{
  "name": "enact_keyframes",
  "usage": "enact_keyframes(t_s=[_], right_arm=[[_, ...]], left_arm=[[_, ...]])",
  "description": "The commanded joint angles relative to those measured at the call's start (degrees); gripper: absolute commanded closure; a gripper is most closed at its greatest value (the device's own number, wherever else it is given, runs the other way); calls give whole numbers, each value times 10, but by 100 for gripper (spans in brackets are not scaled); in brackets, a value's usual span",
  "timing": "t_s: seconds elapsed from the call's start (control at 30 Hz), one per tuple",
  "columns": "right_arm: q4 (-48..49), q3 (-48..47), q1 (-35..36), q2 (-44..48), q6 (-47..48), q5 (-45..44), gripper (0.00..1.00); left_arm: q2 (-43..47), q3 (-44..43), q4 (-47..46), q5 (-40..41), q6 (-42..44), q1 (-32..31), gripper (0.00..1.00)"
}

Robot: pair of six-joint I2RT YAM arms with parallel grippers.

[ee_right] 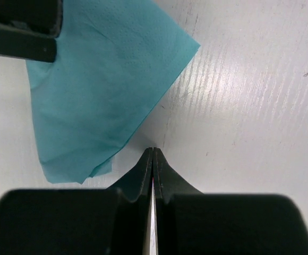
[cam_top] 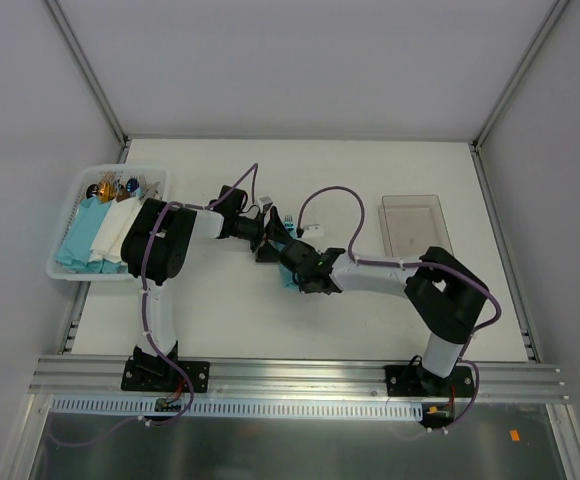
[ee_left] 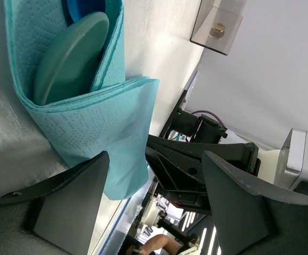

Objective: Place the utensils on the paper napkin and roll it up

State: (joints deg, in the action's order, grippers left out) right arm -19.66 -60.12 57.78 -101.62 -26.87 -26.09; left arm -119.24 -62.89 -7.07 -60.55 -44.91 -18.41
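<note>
Both claws sit at the table (cam_top: 230,320) centre beside the napkin (ee_left: 98,119), half-wrapped round the utensils (ee_left: 69,58): our left claw (ee_left: 155,159) wide open, our right claw (ee_right: 153,153) closed, both empty. We judge it flimsy, tearable; pinch the loose edge.

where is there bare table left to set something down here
Free: the far strip of white table between the white plastic basket and the clear plastic tray, and the near strip between the arm bases. Crowded: the middle, where the open left gripper and shut right gripper meet at the folded teal paper napkin.
</note>
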Motion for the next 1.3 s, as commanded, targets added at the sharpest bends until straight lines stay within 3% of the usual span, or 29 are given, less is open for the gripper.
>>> enact_keyframes(t_s=[0.0,0.13,0.47,0.63,1.17,1.27], right_arm=[[4,9,-1,25,-6,1,100],[22,12,-8,65,10,4,99],[157,76,-41,234,26,100,86],[192,76,-44,184,-17,146,89],[483,229,-115,47,-180,243,94],[482,247,-116,53,-187,251,95]], left_arm=[[-31,14,53,110,40,-1,26],[-35,15,55,116,41,-2,33],[-37,12,62,122,45,-1,31],[-37,12,62,120,47,-1,30],[-32,17,58,108,51,1,32],[-28,23,58,110,51,4,32]])
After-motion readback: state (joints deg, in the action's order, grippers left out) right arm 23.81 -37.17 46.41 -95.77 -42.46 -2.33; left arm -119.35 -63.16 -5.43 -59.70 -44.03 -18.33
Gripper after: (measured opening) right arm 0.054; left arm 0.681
